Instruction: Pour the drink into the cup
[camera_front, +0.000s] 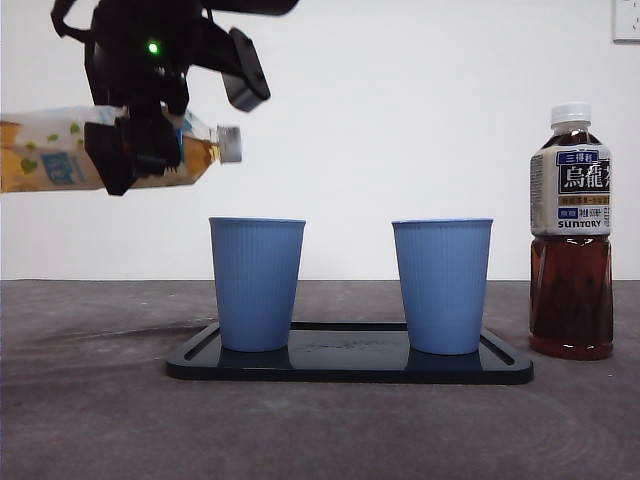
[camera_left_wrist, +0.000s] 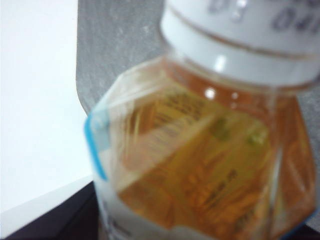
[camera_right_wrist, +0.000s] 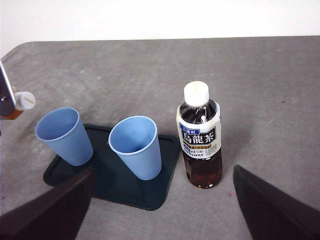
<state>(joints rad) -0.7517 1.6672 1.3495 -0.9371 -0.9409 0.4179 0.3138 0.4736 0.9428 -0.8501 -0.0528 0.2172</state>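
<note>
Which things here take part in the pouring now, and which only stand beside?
In the job:
- left gripper, shut on the yellow tea bottle, held sideways, cap on
- left blue cup, under the bottle's cap
- dark tray

Standing by:
- right blue cup
- oolong tea bottle, capped, beside the tray
- right gripper, open, waiting

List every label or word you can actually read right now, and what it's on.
"SUNTORY": on the label of the dark tea bottle, standing beside the tray.
"烏龍茶": large characters on that same label, clearer in the right wrist view.
Smaller print on that label: too small to read.
Held bottle in the left gripper: label print and cap marks blurred, unreadable.
Cups: no text.
</note>
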